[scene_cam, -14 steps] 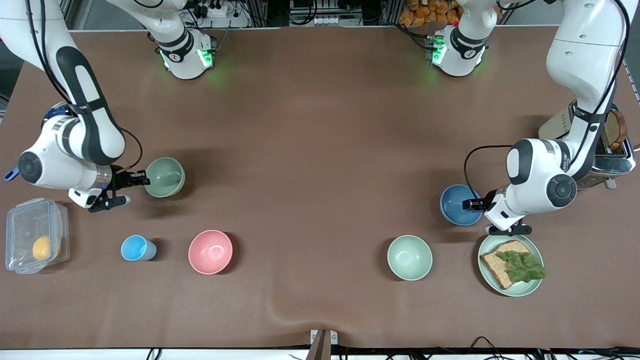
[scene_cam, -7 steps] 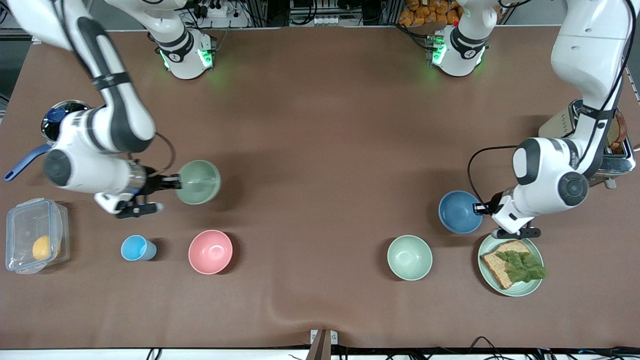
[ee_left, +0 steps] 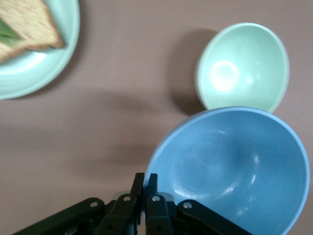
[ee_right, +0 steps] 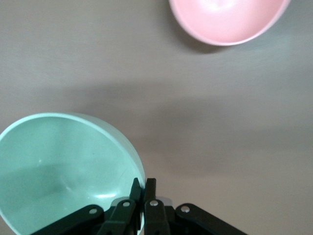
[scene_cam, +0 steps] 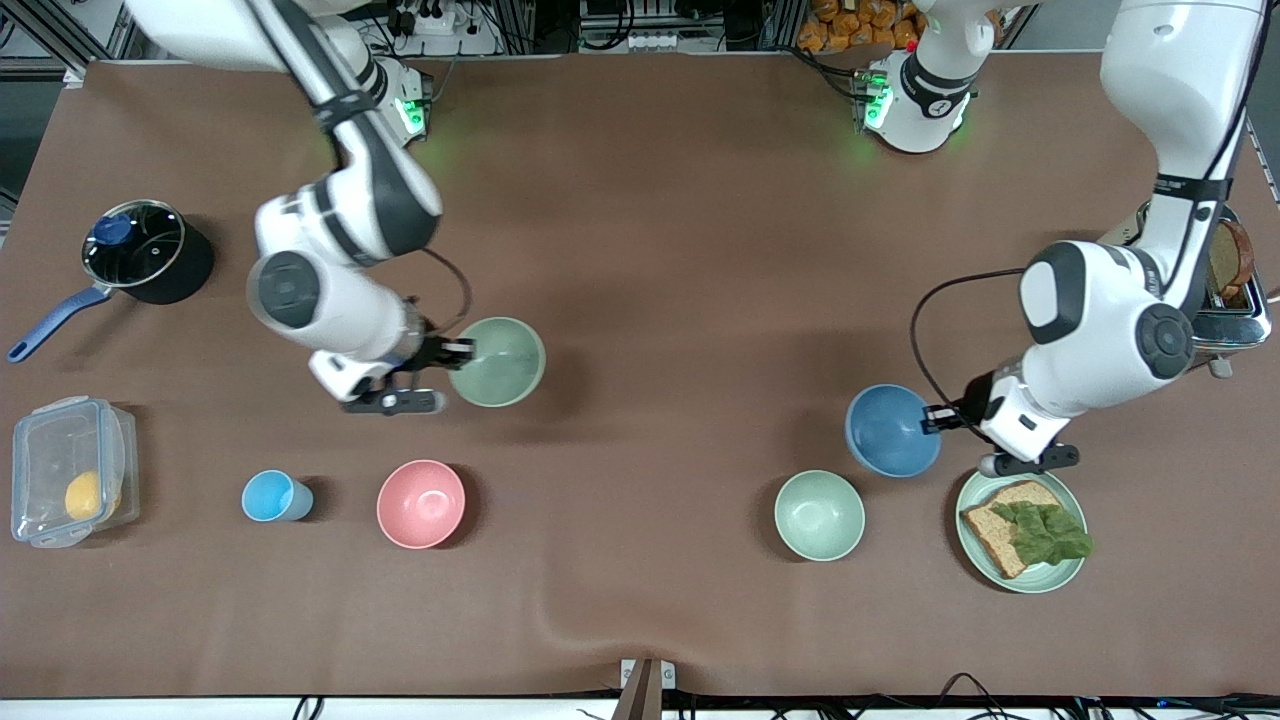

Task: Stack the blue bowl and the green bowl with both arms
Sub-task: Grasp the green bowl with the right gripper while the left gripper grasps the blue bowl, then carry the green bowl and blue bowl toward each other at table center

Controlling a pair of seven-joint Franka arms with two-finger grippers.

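Front view: left gripper (scene_cam: 938, 418) pinches round matte blue bowl (scene_cam: 890, 433) rim, lifted; right gripper (scene_cam: 462, 347) clamps sage green bowl (scene_cam: 500, 362) rim over table (scene_cam: 680, 250).

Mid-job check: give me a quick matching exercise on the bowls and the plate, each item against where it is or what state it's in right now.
Items:
1. blue bowl
2. green bowl
3. pink bowl
4. mint-green plate

States:
A. carries bread and a lettuce leaf
B. rim pinched by the right gripper
C. standing free beside the light-blue cup
D. rim pinched by the left gripper

Pairs: 1-D, 2-B, 3-C, 4-A
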